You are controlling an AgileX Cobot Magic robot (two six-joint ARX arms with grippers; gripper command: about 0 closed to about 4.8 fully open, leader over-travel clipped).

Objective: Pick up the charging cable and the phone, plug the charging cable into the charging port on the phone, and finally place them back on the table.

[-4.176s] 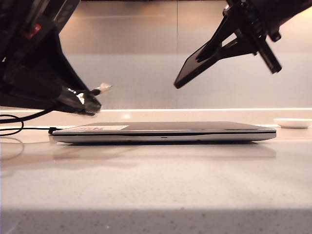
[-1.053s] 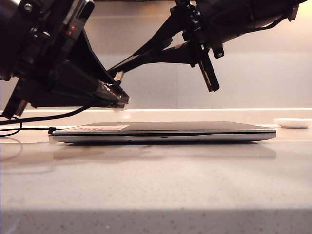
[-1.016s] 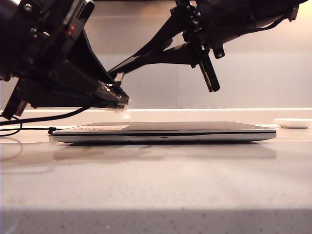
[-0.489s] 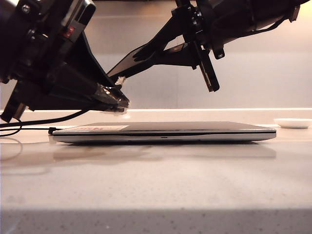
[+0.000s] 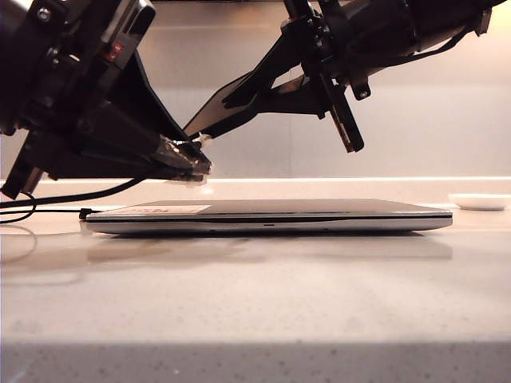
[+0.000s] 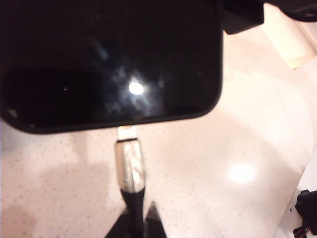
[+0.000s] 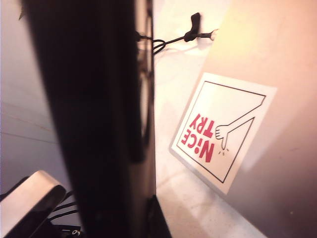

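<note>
Charging cable (image 6: 130, 171) pinched in your left gripper (image 6: 136, 223), plug tip at the charging port (image 6: 126, 128) | phone (image 5: 231, 100) clamped in right gripper (image 5: 315, 80), both aloft | step: insertion; next push straight in | laptop (image 5: 271, 215) directly below, table (image 5: 255, 303) beyond.

It looks like a home kitchen: a pale speckled stone worktop (image 5: 255, 303), a glossy tiled backsplash (image 5: 399, 128), and a small white dish (image 5: 479, 201) at the wall.
</note>
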